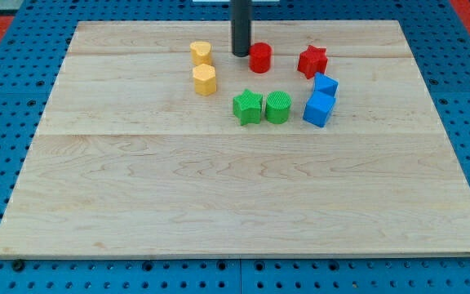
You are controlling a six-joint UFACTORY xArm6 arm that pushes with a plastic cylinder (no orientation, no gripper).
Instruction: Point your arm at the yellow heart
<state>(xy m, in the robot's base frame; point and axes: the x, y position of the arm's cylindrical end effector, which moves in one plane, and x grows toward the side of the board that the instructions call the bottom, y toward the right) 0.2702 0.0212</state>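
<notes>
The yellow heart (201, 53) sits near the view's top, left of centre, on the wooden board (235, 196). A yellow hexagon block (205, 80) lies just below it. My tip (241, 54) rests on the board to the right of the yellow heart, with a small gap between them. The tip is right beside the red round block (260, 58), on that block's left.
A red star (312, 61) lies right of the red round block. Two blue blocks (325, 85) (318, 109) sit below the star. A green star (248, 107) and a green round block (278, 107) sit side by side below my tip.
</notes>
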